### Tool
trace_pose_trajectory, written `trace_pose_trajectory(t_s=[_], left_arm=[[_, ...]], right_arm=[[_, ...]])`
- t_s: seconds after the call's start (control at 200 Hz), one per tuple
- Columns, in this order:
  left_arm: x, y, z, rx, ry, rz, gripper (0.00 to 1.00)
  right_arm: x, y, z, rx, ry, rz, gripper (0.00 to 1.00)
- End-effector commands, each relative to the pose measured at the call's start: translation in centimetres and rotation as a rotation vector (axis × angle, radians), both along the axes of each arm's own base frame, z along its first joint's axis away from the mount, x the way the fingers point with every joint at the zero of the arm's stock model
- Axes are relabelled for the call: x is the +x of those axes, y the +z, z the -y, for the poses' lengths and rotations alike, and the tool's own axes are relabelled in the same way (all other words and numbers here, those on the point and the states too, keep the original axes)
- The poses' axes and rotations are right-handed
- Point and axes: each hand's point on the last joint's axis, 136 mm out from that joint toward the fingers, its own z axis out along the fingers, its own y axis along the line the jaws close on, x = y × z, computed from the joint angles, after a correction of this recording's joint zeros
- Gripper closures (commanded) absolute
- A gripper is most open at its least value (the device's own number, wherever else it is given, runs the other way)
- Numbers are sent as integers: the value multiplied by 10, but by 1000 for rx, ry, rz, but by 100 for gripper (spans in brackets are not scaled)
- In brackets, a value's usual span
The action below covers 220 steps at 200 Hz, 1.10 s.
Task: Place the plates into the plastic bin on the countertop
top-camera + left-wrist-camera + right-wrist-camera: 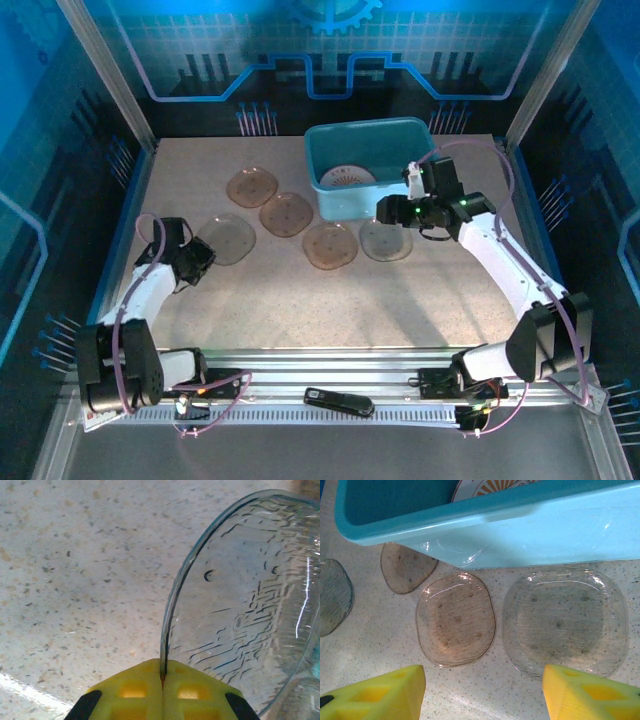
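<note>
left end effector pinching smoky plate rim, white plate in bin

Dim and blue-tinted from above, with soft shadows falling on the flat beige speckled countertop; brighter and sharp up close, with a white glare streak on the translucent slightly grey-blue rounded-square plate.

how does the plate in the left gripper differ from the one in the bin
The held plate is see-through, smoky and rounded-square; the bin plate is white and round with a red-orange pattern. The held plate is pinched by its rim in the shut left gripper; the bin plate lies loose in the bin. Both are small plates.
</note>
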Motion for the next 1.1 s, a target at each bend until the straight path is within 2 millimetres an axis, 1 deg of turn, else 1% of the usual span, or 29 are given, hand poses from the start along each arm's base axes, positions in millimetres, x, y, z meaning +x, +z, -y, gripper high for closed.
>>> trace_pose_trajectory(t_s=[0.0, 0.07, 0.155, 0.21, 0.36, 0.405, 0.49, 0.555, 0.67, 0.825, 0.95, 1.096], left_arm=[[0, 23, 16, -13, -87, 91, 100], [4, 43, 28, -6, -151, 157, 100], [7, 68, 43, 33, -243, 209, 100], [8, 83, 50, 72, -294, 234, 100], [9, 130, 82, 127, -448, 359, 100], [9, 143, 95, 127, -499, 391, 100], [9, 163, 117, 133, -591, 432, 100], [8, 176, 131, 156, -648, 449, 100], [7, 191, 150, 189, -729, 463, 100], [6, 202, 171, 204, -781, 491, 100], [8, 207, 181, 217, -797, 511, 100], [10, 216, 189, 218, -803, 541, 100]], right_arm=[[-5, 17, -13, 26, 29, 41, 36], [-6, 27, -22, 31, 56, 60, 36], [-8, 39, -39, 46, 106, 84, 37], [-12, 51, -54, 48, 156, 117, 37], [-31, 91, -100, 39, 336, 259, 38], [-35, 97, -110, 24, 366, 281, 37], [-38, 102, -121, 1, 388, 306, 37], [-37, 104, -124, -11, 384, 314, 38], [-36, 105, -126, -21, 372, 324, 39], [-33, 106, -124, -10, 332, 350, 41], [-30, 106, -117, -20, 288, 355, 44], [-28, 99, -116, -22, 271, 334, 47]])
